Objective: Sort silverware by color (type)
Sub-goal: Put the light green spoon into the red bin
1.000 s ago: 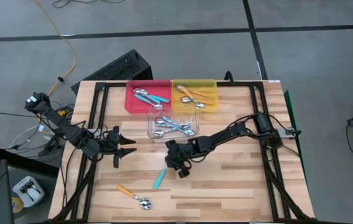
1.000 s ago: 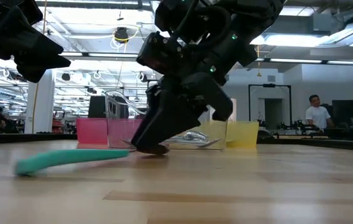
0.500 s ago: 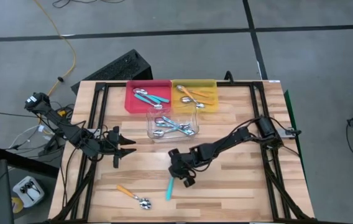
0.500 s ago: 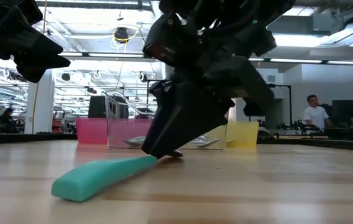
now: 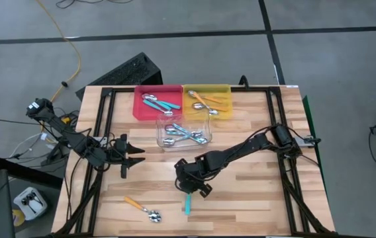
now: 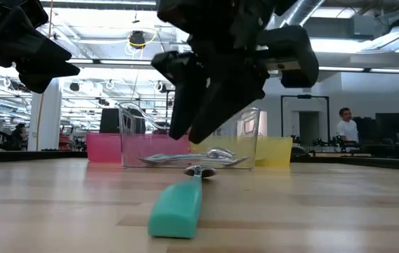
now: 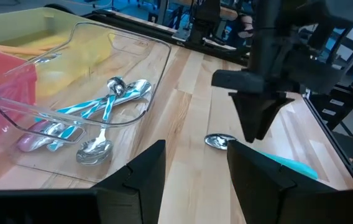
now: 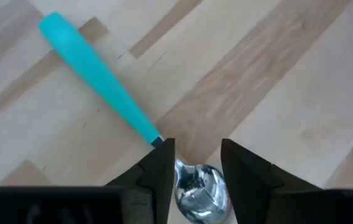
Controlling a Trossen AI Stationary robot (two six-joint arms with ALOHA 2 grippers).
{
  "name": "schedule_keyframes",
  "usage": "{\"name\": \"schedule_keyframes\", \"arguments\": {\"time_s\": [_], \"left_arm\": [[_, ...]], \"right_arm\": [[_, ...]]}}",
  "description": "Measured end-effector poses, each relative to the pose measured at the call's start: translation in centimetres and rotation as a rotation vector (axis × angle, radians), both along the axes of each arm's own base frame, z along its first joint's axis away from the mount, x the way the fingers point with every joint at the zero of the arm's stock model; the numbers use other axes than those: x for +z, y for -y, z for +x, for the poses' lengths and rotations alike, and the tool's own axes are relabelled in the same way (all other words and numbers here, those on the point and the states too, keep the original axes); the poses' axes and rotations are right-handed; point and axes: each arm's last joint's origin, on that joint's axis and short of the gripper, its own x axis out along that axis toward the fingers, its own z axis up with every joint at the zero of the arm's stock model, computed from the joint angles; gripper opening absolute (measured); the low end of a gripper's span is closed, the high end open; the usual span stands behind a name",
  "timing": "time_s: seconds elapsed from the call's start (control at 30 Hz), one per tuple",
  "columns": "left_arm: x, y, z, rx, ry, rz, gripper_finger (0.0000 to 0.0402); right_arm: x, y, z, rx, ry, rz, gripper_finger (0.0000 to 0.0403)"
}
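A teal-handled spoon [image 5: 188, 200] lies flat on the wood near the table's middle, its handle [image 6: 177, 208] pointing at the near edge and its metal bowl [image 8: 196, 185] toward the trays. My right gripper [image 8: 195, 152] is open and hangs just above that bowl [image 6: 199, 171], one finger on each side, touching nothing. An orange-handled spoon [image 5: 141, 207] lies near the near edge. My left gripper [image 5: 134, 158] is open and waits at the table's left. More spoons rest in the red tray [image 5: 139, 109], the yellow tray [image 5: 222, 89] and the clear tray [image 5: 163, 140].
The three trays stand together at the far side of the table; the clear tray's wall [image 7: 71, 115] is close ahead of my left gripper. Black frame rails [image 5: 105, 132] run along the left and right sides. Bare wood lies to the right of the teal spoon. A person [image 6: 345, 126] stands far off in the room.
My right gripper moved toward the near edge with its tips down at the teal spoon's bowl, and the spoon slid and turned until its handle pointed at the near edge. The gripper has now risen off the spoon, which stays flat on the table.
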Motion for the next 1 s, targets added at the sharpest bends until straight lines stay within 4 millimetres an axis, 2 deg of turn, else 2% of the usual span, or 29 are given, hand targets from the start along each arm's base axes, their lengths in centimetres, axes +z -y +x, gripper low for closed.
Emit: {"name": "schedule_keyframes", "arguments": {"time_s": [0.27,0.6,1.0], "left_arm": [[0.0,0.0,0.0,0.001,0.0,0.0,0.0155],[0.0,0.0,0.0,0.002,0.0,0.001,0.0155],[-0.1,0.0,0.0,0.003,-0.008,0.007,0.0155]], "right_arm": [[0.2,-0.2,0.0,0.069,0.001,0.015,0.0154],[-2.3,-0.3,0.1,0.103,-0.073,-0.014,0.0154],[-2.8,-0.2,0.0,0.123,-0.095,-0.033,0.0154]]}}
